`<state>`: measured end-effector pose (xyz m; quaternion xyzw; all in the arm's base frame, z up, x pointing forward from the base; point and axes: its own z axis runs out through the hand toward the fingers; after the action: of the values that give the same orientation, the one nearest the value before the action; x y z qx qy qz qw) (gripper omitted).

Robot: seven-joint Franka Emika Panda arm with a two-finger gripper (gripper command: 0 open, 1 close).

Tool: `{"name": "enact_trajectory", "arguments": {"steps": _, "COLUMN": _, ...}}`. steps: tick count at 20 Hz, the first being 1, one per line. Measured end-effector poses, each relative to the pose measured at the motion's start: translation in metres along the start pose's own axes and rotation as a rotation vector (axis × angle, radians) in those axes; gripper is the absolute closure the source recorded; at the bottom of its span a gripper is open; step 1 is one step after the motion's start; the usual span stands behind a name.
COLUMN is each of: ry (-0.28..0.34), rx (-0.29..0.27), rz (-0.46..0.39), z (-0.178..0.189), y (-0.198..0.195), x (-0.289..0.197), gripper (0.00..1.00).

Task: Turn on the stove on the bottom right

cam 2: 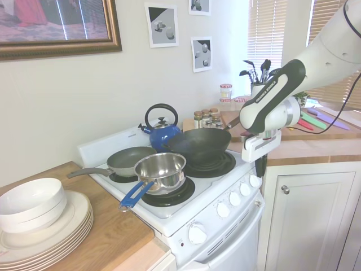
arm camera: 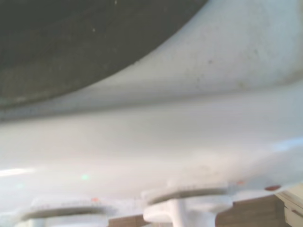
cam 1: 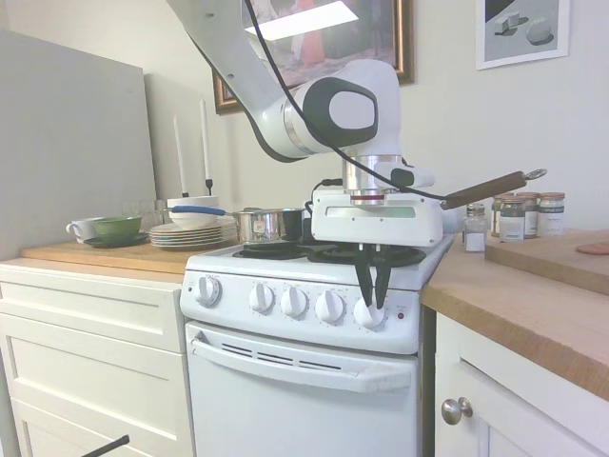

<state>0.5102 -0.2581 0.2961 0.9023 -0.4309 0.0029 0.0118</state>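
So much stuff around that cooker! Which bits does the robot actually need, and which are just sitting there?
Needed:
- the stove
- its rightmost knob
- the hand, fingers shut, near that knob

Just sitting there:
- steel saucepan
- black wok
- grey frying pan
- blue kettle
- stacked plates
- spice jars

The wooden counter (cam 1: 533, 305) carries spice jars (cam 1: 521, 215) on one side of the stove (cam 1: 304, 314), and stacked plates (cam 2: 53, 228) with a bowl (cam 2: 31, 202) on the other.
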Motion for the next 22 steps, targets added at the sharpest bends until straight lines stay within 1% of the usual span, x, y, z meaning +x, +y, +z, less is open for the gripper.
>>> {"name": "enact_trajectory", "arguments": {"steps": 6, "ry": 0.001, "rx": -0.001, "rz": -0.006, "z": 0.000, "y": -0.007, "x": 0.005, "gripper": 1.00}}
{"name": "enact_trajectory", "arguments": {"steps": 22, "ry": -0.007, "rx": -0.003, "rz": -0.027, "z": -0.004, "y": -0.018, "x": -0.001, "gripper": 1.00}}
